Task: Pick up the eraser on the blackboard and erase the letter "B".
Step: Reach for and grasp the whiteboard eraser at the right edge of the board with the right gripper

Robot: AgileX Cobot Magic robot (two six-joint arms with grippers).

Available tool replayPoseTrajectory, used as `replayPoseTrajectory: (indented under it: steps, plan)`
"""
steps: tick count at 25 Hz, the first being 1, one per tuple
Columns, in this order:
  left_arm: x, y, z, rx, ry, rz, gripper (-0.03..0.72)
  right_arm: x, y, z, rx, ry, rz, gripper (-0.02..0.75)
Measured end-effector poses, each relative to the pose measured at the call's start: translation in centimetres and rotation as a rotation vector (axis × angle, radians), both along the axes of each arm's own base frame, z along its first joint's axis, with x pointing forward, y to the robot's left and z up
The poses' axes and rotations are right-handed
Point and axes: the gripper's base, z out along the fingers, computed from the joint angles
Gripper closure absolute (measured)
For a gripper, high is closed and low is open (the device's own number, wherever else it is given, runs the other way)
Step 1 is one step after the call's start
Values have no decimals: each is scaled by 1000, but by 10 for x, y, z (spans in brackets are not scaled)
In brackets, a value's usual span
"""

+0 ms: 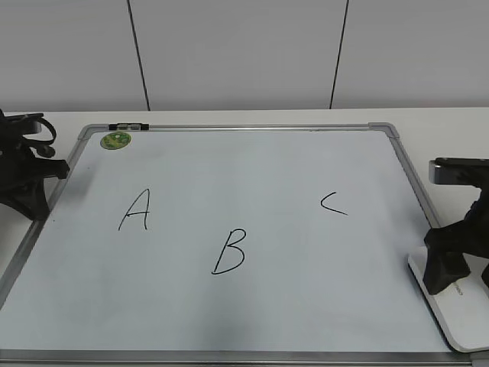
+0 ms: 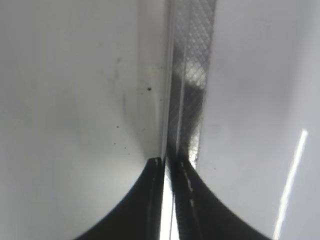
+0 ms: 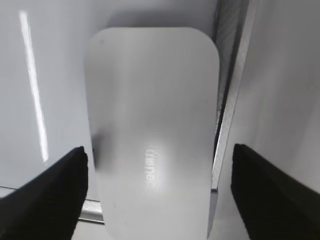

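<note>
Over the blackboard (image 1: 252,306) corner, right pincer (image 3: 159,170) spread astride the eraser (image 3: 152,125); left pincer (image 2: 169,167) pressed together.

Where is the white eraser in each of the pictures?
Exterior view: the eraser lies at the bottom right corner, partly under the right gripper.
Left wrist view: not in it.
Right wrist view: it fills the middle, between the open fingers.
Shared landmark: the blackboard's silver frame, running beside the eraser and also seen in the left wrist view.
</note>
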Motion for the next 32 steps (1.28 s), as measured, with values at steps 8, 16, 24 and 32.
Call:
replayPoseTrajectory:
  steps: [8, 16, 24, 32]
  plan:
    - [0, 0, 0, 0, 0, 0, 649, 0, 13, -3, -47, -7, 57, 73]
    - [0, 0, 0, -3, 0, 2, 648, 2, 12, -7, -83, -12, 33, 84]
    - [0, 0, 0, -4, 0, 3, 647, 6, 14, -17, -65, -5, 12, 106]
    - [0, 0, 0, -4, 0, 3, 646, 6, 15, -17, -60, -3, 4, 161]
